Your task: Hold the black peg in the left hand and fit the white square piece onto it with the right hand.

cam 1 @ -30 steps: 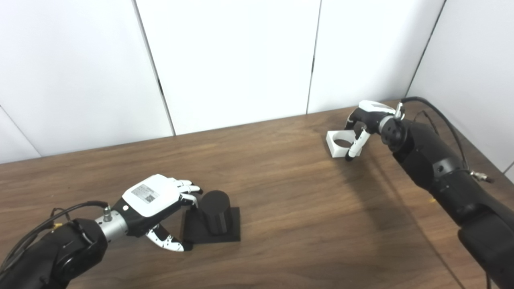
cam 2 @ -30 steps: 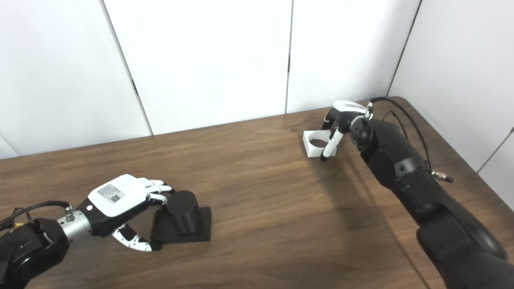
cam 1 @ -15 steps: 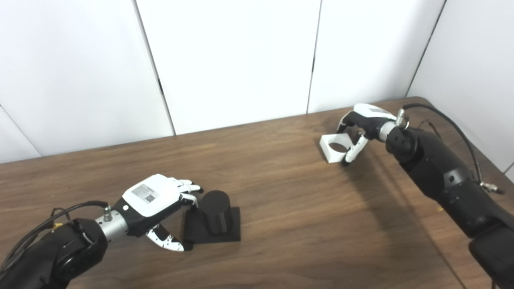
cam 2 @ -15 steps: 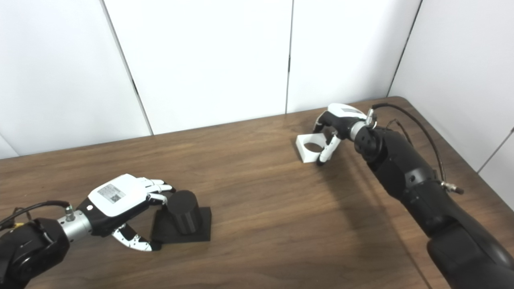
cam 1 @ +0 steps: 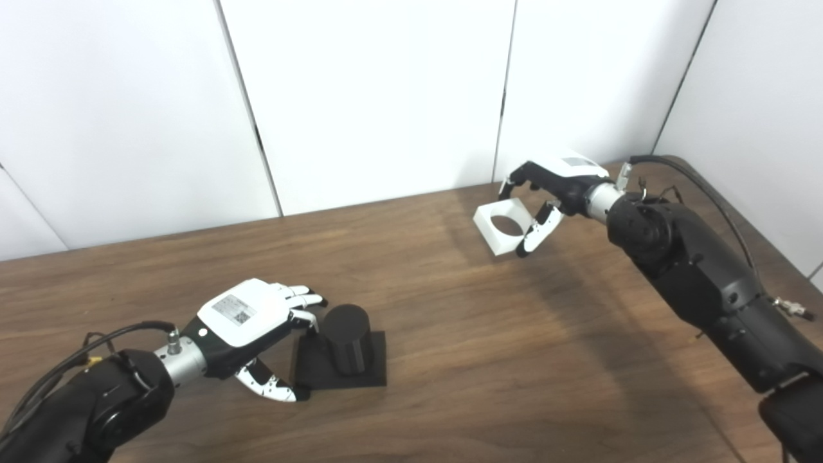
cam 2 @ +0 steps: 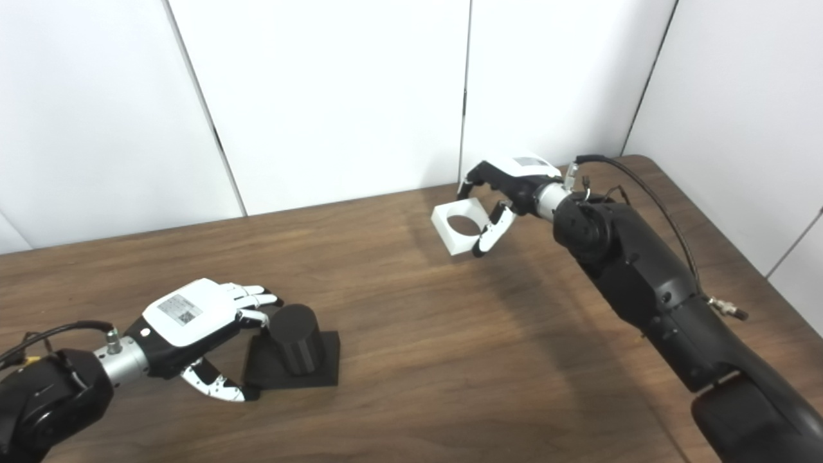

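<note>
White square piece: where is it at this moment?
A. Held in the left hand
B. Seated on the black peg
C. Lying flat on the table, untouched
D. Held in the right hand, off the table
D: the right hand has its fingers around the white square piece, tilted above the table and far from the black peg.

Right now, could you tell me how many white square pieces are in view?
1. The white square piece is held in the right hand above the far right of the table.
</note>
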Tool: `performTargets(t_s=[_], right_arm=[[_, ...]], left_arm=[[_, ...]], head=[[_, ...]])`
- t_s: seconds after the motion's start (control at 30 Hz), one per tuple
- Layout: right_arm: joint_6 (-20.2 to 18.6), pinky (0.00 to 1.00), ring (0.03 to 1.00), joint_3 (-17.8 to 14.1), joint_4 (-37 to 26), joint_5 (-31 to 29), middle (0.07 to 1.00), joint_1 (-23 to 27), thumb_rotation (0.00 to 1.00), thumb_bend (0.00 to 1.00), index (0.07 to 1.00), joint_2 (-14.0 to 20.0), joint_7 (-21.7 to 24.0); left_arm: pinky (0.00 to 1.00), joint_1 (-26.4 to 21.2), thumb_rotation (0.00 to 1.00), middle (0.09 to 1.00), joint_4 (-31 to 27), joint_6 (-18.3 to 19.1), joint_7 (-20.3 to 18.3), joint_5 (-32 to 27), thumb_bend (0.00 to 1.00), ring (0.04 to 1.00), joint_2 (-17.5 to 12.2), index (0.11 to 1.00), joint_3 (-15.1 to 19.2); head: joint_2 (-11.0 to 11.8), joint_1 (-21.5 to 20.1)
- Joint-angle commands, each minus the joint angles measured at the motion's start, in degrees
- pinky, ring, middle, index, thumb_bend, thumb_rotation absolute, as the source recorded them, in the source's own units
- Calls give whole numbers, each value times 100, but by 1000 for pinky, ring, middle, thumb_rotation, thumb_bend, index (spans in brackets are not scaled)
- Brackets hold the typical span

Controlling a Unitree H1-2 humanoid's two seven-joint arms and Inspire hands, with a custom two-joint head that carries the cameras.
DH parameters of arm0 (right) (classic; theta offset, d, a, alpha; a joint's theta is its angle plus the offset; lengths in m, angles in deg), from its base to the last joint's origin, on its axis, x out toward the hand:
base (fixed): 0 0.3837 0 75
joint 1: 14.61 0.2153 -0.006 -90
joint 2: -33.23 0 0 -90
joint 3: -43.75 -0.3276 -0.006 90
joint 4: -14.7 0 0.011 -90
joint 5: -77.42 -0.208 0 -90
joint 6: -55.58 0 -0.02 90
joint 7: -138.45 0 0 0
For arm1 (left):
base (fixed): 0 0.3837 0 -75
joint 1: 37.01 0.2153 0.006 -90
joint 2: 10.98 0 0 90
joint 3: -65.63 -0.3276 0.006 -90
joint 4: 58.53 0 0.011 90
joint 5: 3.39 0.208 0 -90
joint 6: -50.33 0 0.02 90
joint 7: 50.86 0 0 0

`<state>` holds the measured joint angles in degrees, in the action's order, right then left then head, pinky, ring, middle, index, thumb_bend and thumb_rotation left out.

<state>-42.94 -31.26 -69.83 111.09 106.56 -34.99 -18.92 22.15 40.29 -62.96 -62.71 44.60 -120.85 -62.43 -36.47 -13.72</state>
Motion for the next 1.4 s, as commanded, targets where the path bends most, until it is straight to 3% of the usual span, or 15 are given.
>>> performTargets(t_s=[0.0, 0.3, 0.6, 0.83, 1.37], right_arm=[[110, 729, 821, -104, -341, -4, 766, 207, 134, 517, 485, 200, 52], [334, 695, 797, -96, -1145, -143, 768, 78, 131, 516, 483, 115, 348], [442, 701, 805, -21, -1548, -256, 769, 103, 129, 517, 483, -173, 587], [609, 684, 799, 77, -1776, -331, 768, 167, 132, 516, 482, -439, 724], [516, 678, 799, 265, -2051, -289, 769, 296, 137, 514, 482, -967, 1065]], left_arm=[[838, 366, 291, 908, 105, -27, -738, 435, 898, 923, -72, 605, -350], [841, 373, 301, 913, 107, 67, -669, 495, 913, 932, 86, 589, -344], [854, 286, 355, 920, 86, 201, -854, 569, 898, 952, 190, 599, -391], [854, 265, 356, 925, 20, 251, -913, 630, 899, 952, 256, 600, -391], [872, 254, 382, 933, 37, 343, -1030, 674, 899, 961, 383, 605, -440]], head=[[-46, 98], [-197, 838], [-281, 1240], [-327, 1407], [-350, 1496]])
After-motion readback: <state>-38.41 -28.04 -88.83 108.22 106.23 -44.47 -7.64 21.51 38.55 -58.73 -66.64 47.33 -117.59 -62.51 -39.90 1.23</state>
